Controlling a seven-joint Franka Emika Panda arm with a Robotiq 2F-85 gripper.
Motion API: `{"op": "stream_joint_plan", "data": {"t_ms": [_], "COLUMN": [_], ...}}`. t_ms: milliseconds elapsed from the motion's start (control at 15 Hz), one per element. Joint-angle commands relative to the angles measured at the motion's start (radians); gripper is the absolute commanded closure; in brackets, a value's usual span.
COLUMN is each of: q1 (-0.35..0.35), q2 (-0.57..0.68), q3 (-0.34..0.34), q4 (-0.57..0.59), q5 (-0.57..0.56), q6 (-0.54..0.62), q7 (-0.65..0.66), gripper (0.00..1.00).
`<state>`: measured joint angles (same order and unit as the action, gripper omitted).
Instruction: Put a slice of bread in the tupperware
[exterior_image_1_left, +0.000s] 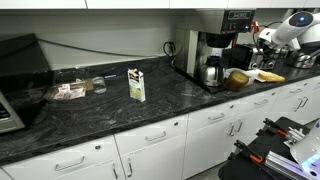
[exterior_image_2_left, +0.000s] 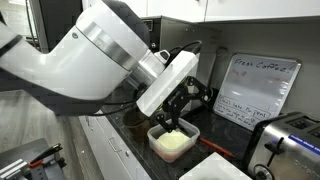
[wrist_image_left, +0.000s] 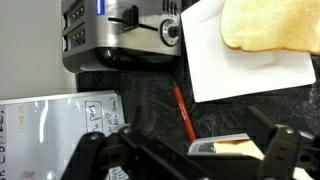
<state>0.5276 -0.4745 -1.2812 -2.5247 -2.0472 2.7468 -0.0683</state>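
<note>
In the wrist view a pale tan slice of bread lies on a white sheet at the top right. The clear tupperware sits at the bottom edge, between my fingers, with a yellowish slice inside. My gripper is open, its dark fingers spread wide with nothing held. In an exterior view the gripper hangs just above the tupperware, whose inside looks pale yellow.
A silver toaster stands at the top left of the wrist view and a red pen lies on the dark counter. A small whiteboard leans behind the tupperware. A coffee machine and a round brown lump stand nearby.
</note>
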Motion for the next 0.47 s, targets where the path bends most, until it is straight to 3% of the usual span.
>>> {"op": "stream_joint_plan", "data": {"t_ms": [0,400], "q1": [-0.001,-0.008], "q2": [0.0,0.0], "q3": [0.004,0.006], "q4": [-0.001,-0.004], "q5": [0.003,0.003], "q6": [-0.005,-0.006], "q7": [0.0,0.0], "gripper": [0.0,0.0]}}
